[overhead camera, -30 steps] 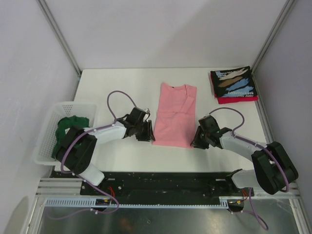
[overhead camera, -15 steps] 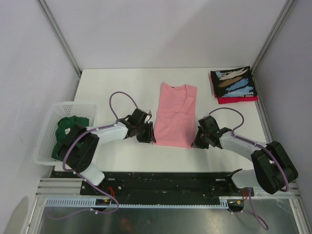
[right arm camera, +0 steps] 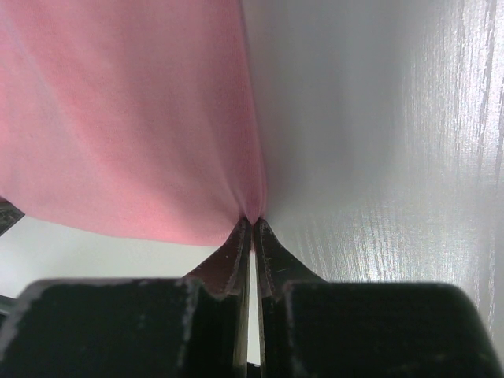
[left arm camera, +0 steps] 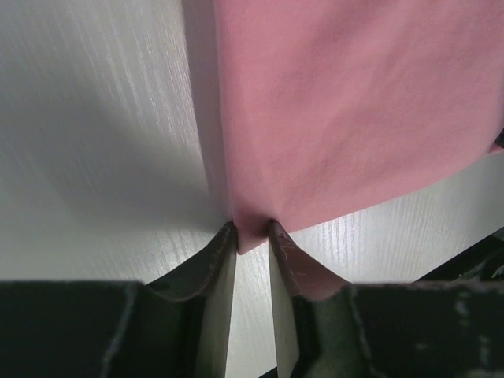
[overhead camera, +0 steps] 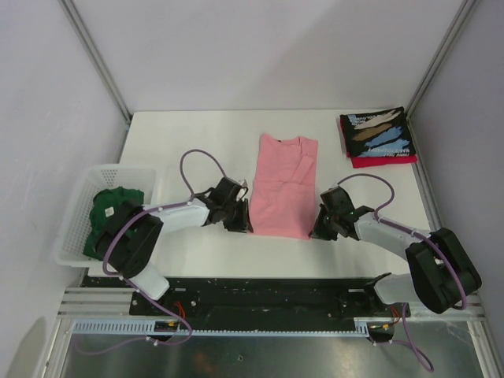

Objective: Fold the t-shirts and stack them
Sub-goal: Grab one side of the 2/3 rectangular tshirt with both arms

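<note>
The right pincer is clenched on the near-right corner of the light pink cloth t-shirt. Its two dark fingers are almost touching, and the cloth puckers into a small peak at their tips. The left pincer sits at the near-left corner of the same shirt. Its jaws are partly apart, with the pointed corner of the cloth between the tips and a strip of white desk showing through the gap below it. They straddle the corner rather than clamp it, though the pink cloth does touch both tips.

From the overhead view both arms lie low over the desk, reaching in from either side – the left from the near left, the right from the near right. The pink shirt is between them in the middle of the desk, folded into a long narrow panel that runs from near to far, with its neckline at the far end.

At the far right corner of the desk there is a folded black t-shirt with blue, tan and white streaks. It lies on top of a folded red t-shirt, whose edge shows along the near side. At the left edge, beside the left arm, stands a white slatted plastic basket – a crumpled dark green t-shirt is inside it.
</note>
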You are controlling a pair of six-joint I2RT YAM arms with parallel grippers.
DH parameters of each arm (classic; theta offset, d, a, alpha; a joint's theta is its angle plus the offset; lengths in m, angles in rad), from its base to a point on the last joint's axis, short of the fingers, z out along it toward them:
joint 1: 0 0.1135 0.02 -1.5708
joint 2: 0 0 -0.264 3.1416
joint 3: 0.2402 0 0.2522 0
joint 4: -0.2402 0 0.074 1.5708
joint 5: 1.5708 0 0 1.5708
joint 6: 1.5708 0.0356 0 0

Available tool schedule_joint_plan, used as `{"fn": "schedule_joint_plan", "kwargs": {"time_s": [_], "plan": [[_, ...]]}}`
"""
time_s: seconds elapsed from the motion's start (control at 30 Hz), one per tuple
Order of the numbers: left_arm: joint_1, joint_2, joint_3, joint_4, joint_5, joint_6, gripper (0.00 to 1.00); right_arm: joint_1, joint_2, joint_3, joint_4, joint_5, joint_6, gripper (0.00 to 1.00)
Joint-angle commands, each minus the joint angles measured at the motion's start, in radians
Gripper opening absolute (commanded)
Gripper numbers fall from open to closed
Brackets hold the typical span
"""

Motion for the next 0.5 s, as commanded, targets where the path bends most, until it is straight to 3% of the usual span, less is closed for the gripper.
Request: {"fn": "schedule_joint_plan", "kwargs": {"time_s": [0.0,0.07,0.13,0.47], "plan": [[-0.017,0.031,0.01,0.006,-0.013,-0.012,0.22,0.004,0.008,0.001,0.005,0.011,-0.009,0.05],[-0.02,0.032,0.012,0.006,-0.014,-0.019,0.08,0.003,0.007,0.001,0.006,0.001,-0.012,0.02],[-0.024,0.012,0.003,0.004,-0.017,-0.03,0.02,0.003,0.005,0.0,0.005,-0.016,-0.019,0.0],[-0.11,-0.247,-0.193,0.0,-0.028,-0.12,0.0,0.094,-0.166,-0.029,-0.164,-0.023,0.004,0.0]]}}
